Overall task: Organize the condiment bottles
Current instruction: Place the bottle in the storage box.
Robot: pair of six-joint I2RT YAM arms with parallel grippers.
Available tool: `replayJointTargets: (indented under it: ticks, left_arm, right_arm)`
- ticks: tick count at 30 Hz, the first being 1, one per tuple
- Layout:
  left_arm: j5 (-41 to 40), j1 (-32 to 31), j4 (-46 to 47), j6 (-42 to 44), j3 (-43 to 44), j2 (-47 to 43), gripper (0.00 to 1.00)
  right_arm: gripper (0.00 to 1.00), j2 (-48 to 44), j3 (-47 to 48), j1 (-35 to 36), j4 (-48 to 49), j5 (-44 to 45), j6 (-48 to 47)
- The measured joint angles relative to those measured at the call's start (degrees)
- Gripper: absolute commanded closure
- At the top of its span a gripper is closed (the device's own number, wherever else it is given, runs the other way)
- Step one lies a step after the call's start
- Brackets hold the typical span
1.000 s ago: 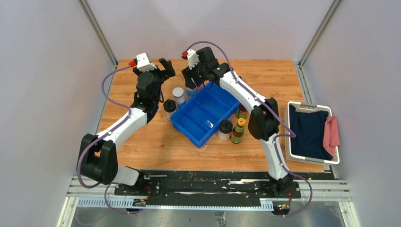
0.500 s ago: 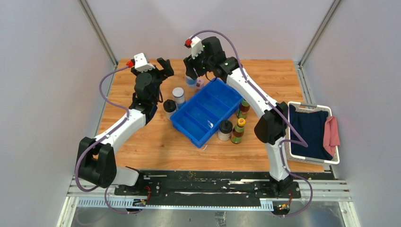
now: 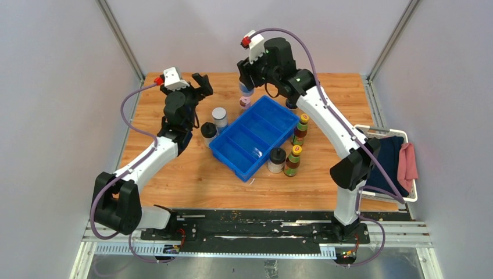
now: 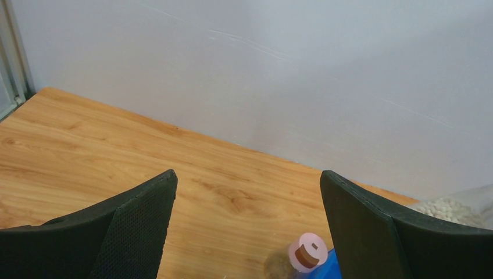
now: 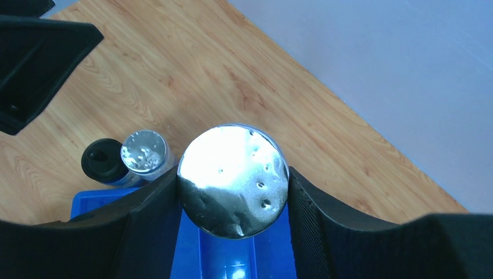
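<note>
The top camera looks down from high on the near side over the whole table (image 3: 174, 168), the left wrist camera faces low toward the back wall (image 4: 290, 70), the right wrist camera looks down at a slant, onto the held jar's lid, and all three share the tray (image 3: 250, 136).

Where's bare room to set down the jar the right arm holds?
Free: tray compartments; near strip of table, in front of the tray; far right corner, behind the bottles. Crowded: jars at tray's left edge, bottles at its right.
</note>
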Motion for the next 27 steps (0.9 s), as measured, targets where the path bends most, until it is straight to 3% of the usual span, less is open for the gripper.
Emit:
replayJointTargets:
  ticks: [13,27]
  left_arm:
    - [0.8,0.0,0.0,-1.3,-2.0,-0.1,0.04]
    - [1.4,0.0,0.0,-2.1,-2.0,-0.1,0.04]
  right_arm:
    - [1.00,-5.9,-17.4,-4.0,1.6,5.2,3.9]
    - [1.00,-5.9,-20.8,-9.3,5.8,4.0,7.6]
